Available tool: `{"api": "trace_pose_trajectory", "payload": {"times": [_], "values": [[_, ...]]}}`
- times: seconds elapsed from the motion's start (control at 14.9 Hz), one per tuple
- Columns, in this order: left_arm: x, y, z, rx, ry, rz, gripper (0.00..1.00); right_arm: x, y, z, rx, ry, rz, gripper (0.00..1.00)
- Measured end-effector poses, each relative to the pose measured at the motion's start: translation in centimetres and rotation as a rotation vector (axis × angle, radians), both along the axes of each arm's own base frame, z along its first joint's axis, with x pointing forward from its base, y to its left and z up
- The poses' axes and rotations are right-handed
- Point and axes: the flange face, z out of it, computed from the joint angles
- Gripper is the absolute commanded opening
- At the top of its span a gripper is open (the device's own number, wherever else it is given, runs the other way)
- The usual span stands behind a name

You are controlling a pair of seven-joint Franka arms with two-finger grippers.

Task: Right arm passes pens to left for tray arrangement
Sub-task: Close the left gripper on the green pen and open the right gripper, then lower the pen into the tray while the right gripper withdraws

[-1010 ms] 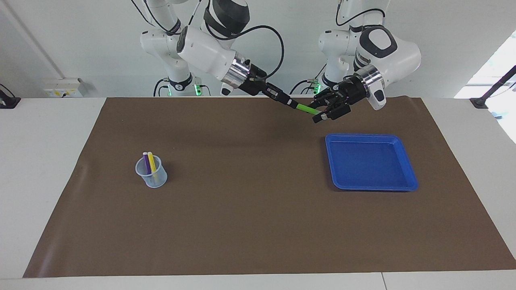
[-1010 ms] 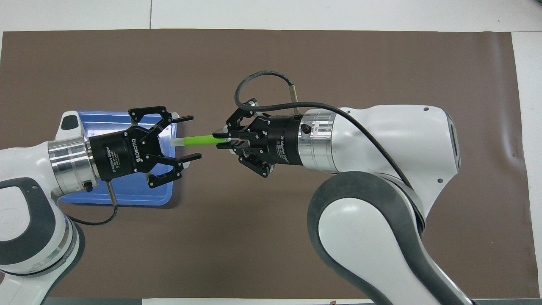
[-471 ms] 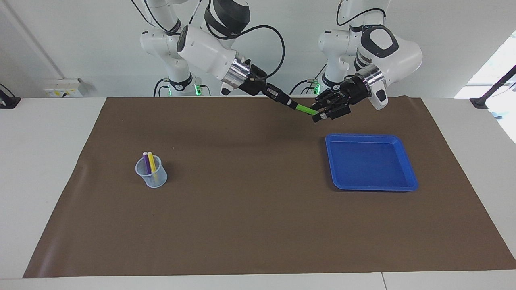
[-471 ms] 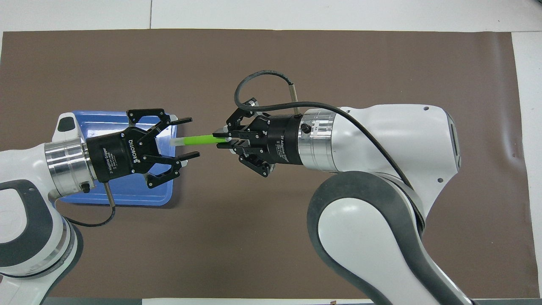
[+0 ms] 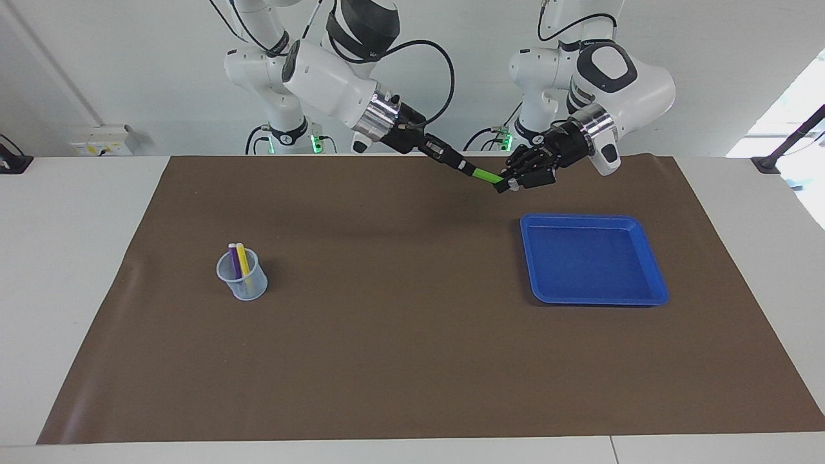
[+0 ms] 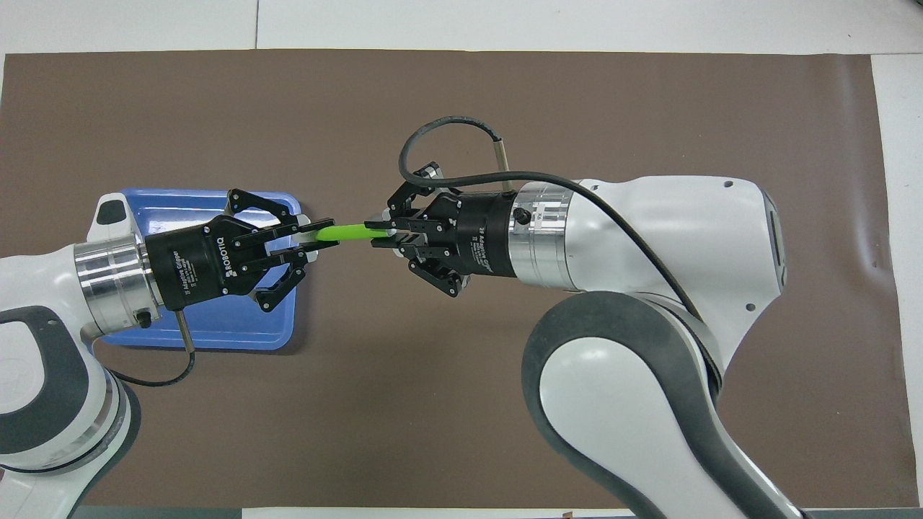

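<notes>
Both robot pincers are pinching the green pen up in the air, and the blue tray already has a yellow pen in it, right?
Not quite. The facing view shows the shallow blue plastic tray empty; the slim yellow marker pen stands in the small translucent cup. Both pincers, left and right, do pinch the slim green marker pen.

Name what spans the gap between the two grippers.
The green pen bridges it: the right gripper clamps one end, the left gripper the pale end. The overhead view shows this best.

White wall (image 5: 129, 64), brown mat (image 5: 412, 361) on white table (image 5: 64, 258).
</notes>
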Motion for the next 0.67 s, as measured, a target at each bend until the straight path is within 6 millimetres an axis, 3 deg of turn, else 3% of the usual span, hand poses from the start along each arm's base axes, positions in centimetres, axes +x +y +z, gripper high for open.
{"api": "trace_pose_trajectory", "payload": {"times": [0.34, 0.4, 0.47, 0.61, 0.67], "values": [[-0.03, 0.03, 0.08, -0.001, 0.0, 0.002, 0.0, 0.0, 0.02, 0.07, 0.001, -0.001, 0.001, 0.0], [-0.03, 0.03, 0.08, -0.001, 0.001, 0.002, 0.0, -0.01, 0.03, 0.08, -0.001, -0.002, 0.001, 0.44], [-0.05, 0.03, 0.05, -0.001, 0.002, 0.002, 0.0, -0.02, 0.06, 0.1, -0.004, -0.005, 0.003, 0.8], [-0.01, 0.15, 0.05, -0.003, 0.01, 0.01, 0.0, -0.08, 0.13, 0.05, -0.026, -0.018, 0.015, 1.0], [0.02, 0.22, 0.07, -0.004, 0.012, 0.013, 0.0, -0.08, 0.13, 0.02, -0.039, -0.026, 0.02, 1.0]]}}
